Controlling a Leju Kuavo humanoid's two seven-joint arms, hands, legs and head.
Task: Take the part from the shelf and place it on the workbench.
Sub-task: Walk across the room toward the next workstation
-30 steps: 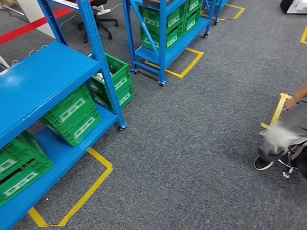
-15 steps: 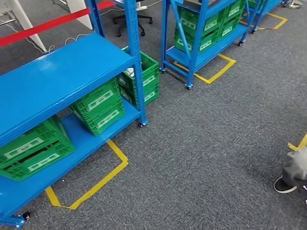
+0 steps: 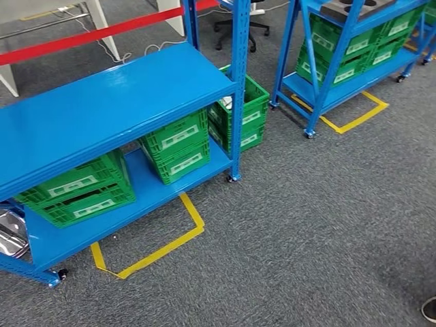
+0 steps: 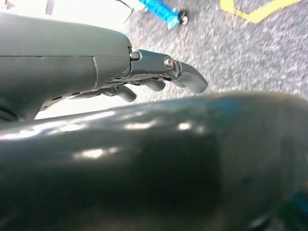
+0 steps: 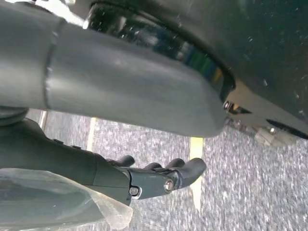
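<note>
Both hands, left hand (image 4: 160,77) and right hand (image 5: 160,178), hang empty with fingers loosely extended; the blue shelf (image 3: 110,109) should be squarely faced (part unidentified) before reaching.

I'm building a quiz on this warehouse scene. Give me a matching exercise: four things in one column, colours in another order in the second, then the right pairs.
Things:
1. shelf rack
2. crates
3. floor tape
4. barrier strip

Colours:
A. yellow
B. red
C. blue
D. green

Pairs: 1-C, 2-D, 3-A, 4-B
</note>
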